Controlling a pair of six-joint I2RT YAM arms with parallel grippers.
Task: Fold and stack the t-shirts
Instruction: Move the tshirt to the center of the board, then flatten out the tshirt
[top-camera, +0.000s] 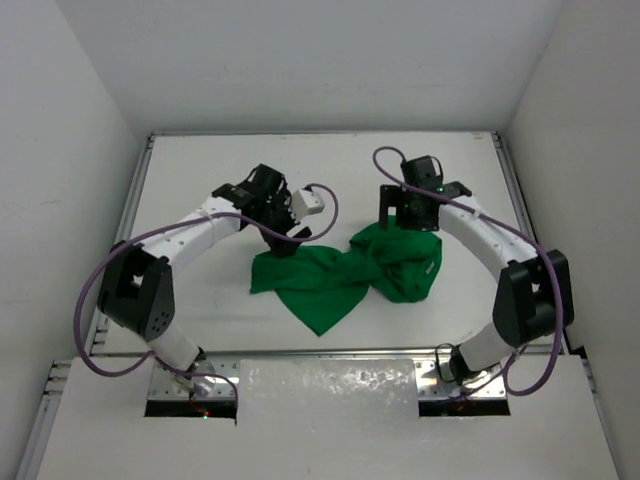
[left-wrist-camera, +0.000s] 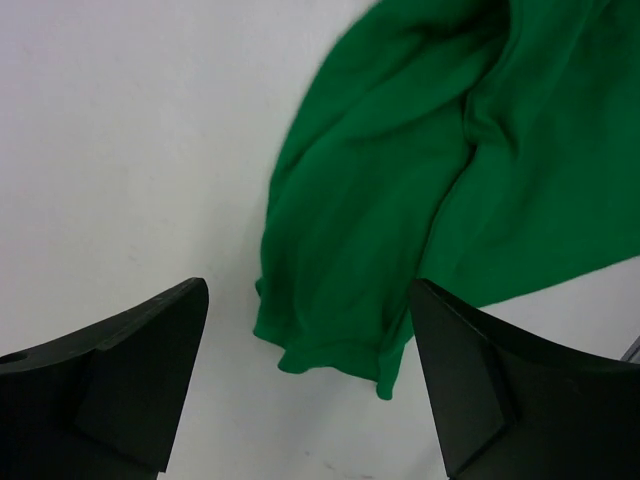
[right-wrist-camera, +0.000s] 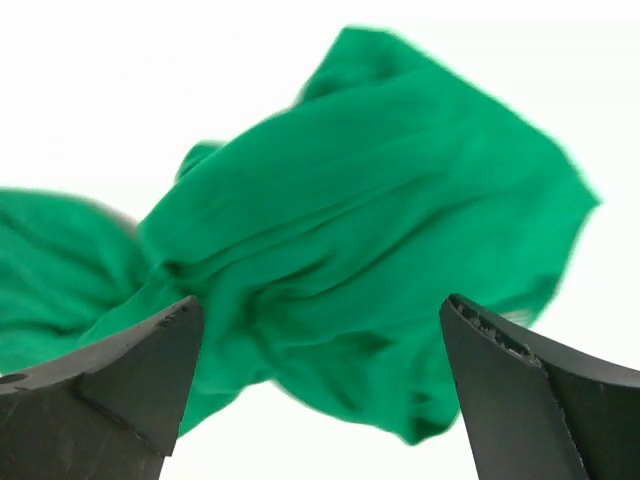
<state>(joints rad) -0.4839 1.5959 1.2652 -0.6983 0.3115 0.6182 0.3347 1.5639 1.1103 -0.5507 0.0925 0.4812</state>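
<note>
White table (top-camera: 200, 180) w/ plain white walls (top-camera: 60, 150) around.

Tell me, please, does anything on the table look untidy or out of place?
Yes. The t-shirt lies crumpled, not flat. Its right part is bunched into a heap below the right gripper, and a loose hemmed end lies under the left gripper. Both grippers are open and hold nothing.

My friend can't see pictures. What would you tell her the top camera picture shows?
A crumpled bright green t-shirt lies on a white table between two robot arms. The left gripper hangs over the shirt's left end and the right gripper over its bunched-up right end, neither holding it.
</note>
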